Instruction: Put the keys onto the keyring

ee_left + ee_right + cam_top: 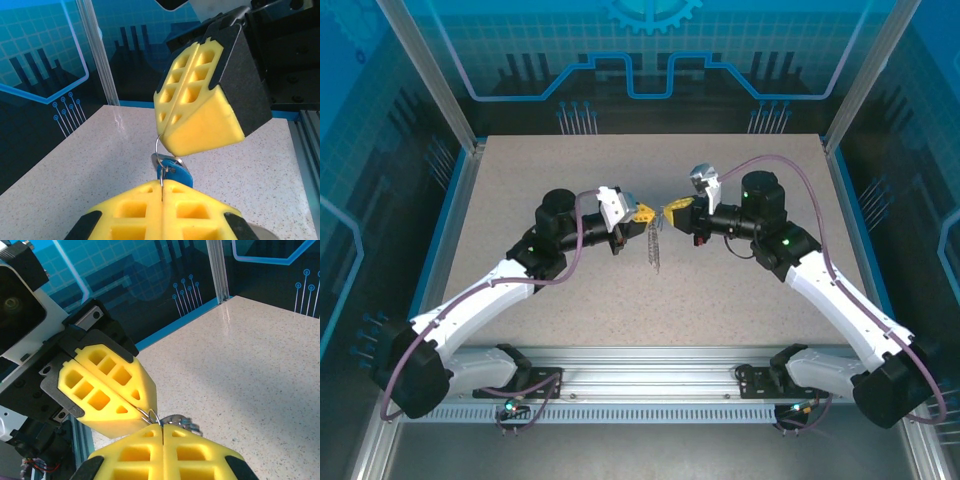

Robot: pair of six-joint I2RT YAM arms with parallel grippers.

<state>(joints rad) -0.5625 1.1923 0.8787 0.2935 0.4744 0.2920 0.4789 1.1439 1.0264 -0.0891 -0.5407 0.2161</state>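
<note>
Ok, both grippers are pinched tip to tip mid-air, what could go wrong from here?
Left gripper and right gripper both pinch at the small ring; a pull by either could tear it free. The blue key sits right at the left gripper's tip, so it might slip out and drop to the table.

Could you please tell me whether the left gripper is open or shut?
The left gripper is shut: its pads meet along a thin seam, pinching the keyring wire.
</note>
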